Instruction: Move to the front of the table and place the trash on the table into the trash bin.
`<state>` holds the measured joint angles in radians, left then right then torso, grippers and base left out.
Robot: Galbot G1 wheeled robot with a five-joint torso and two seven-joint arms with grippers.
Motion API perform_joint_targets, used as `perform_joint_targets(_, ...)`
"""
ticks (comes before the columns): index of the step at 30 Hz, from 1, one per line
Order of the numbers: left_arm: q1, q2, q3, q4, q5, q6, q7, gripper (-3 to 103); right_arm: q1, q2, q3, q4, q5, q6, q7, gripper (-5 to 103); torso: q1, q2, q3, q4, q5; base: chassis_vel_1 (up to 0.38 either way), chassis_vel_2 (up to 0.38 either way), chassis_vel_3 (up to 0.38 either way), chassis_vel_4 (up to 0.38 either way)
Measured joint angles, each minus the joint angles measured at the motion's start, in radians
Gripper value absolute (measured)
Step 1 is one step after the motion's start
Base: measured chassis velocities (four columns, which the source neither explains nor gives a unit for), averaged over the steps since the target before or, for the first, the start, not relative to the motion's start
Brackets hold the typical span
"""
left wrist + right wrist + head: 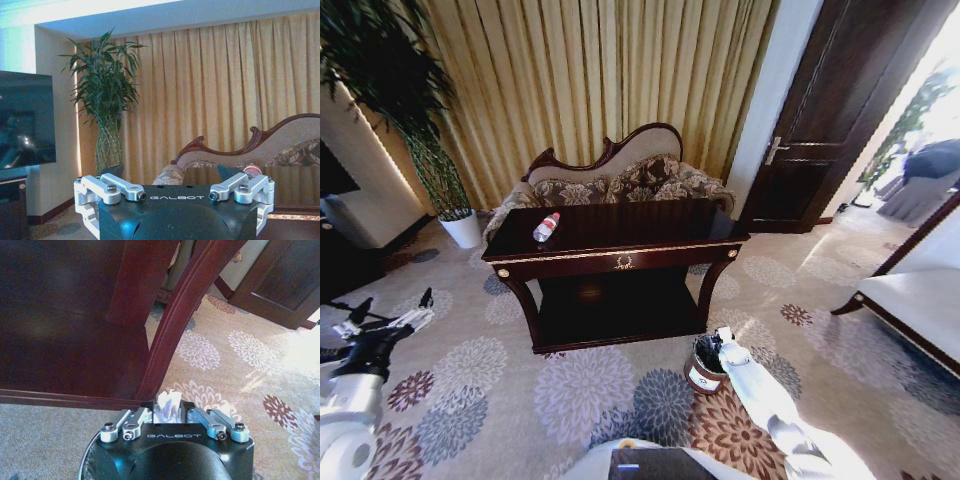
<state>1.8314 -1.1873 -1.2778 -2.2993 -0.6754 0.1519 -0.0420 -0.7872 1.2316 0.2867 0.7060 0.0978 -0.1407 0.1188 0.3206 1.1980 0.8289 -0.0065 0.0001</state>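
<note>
From the head view, the long glossy dark-mahogany table [620, 235] fills mid-frame, and a clear plastic bottle with a red label [546, 227] lies on its side at the top's left end. At lower right, the right gripper [712, 345] reaches down over the small round reddish-brown trash bin [703, 373] beside the table leg, apparently to drop something in.

In the left wrist view the left gripper [172, 175], raised and idle, stands spread wide with nothing in it.

In the right wrist view, the right gripper's fingers pinch a crumpled white paper scrap [168, 406].
</note>
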Motion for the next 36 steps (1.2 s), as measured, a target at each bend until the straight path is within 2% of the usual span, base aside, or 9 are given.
perform_joint_targets(7, 0.000, 0.002, -0.004, -0.013, -0.003, 0.000, 0.000, 100, 0.021, 0.003, -0.002, -0.044, -0.001, 0.013, 0.000, 57, 0.000, 0.000, 0.000, 0.0000, -0.0001, 0.000, 0.000, 0.000, 0.000)
perform_joint_targets(12, -0.005, 0.001, 0.001, -0.017, -0.003, 0.002, 0.000, 100, 0.025, 0.002, -0.003, -0.048, 0.001, 0.015, 0.000, 68, 0.000, 0.000, 0.000, 0.0000, 0.0000, 0.000, 0.000, 0.000, 0.000)
perform_joint_targets(13, -0.008, 0.000, 0.003, -0.017, -0.003, 0.003, -0.001, 100, 0.025, 0.002, -0.001, -0.043, 0.004, 0.015, 0.000, 79, 0.000, 0.000, 0.000, -0.0001, 0.0000, 0.000, 0.000, 0.000, 0.000)
perform_joint_targets(19, -0.016, -0.005, 0.007, -0.017, -0.004, 0.004, -0.002, 100, 0.008, -0.005, 0.019, 0.056, 0.076, 0.006, 0.000, 95, 0.000, 0.000, 0.000, 0.0003, 0.0000, 0.000, 0.000, 0.000, 0.000)
perform_joint_targets(22, -0.026, -0.005, 0.012, -0.016, -0.007, 0.005, -0.004, 100, -0.034, -0.042, 0.057, 0.279, 0.222, -0.057, 0.000, 100, 0.000, 0.000, 0.000, 0.0001, 0.0000, 0.000, 0.000, 0.000, 0.000)
perform_joint_targets(26, -0.035, -0.008, 0.019, -0.018, -0.008, 0.006, -0.004, 100, -0.071, -0.090, 0.084, 0.485, 0.295, -0.103, 0.000, 100, 0.000, 0.000, 0.000, -0.0002, 0.0000, 0.000, 0.000, 0.000, 0.000)
perform_joint_targets(28, -0.049, -0.017, 0.025, -0.022, -0.008, 0.009, -0.005, 100, -0.100, -0.148, 0.121, 0.725, 0.381, -0.150, 0.001, 100, 0.000, 0.000, 0.000, -0.0001, -0.0004, 0.000, 0.000, 0.000, 0.000)
perform_joint_targets(32, -0.059, -0.028, 0.028, -0.029, -0.009, 0.014, -0.005, 100, -0.115, -0.185, 0.146, 0.903, 0.458, -0.183, 0.001, 100, 0.000, 0.000, 0.000, -0.0002, 0.0002, 0.000, 0.000, 0.000, 0.000)
perform_joint_targets(36, -0.073, -0.044, 0.031, -0.045, -0.014, 0.020, -0.006, 100, -0.137, -0.260, 0.183, 1.229, 0.636, -0.250, 0.001, 100, 0.000, 0.000, 0.000, 0.0001, -0.0003, 0.000, 0.000, 0.000, 0.000)
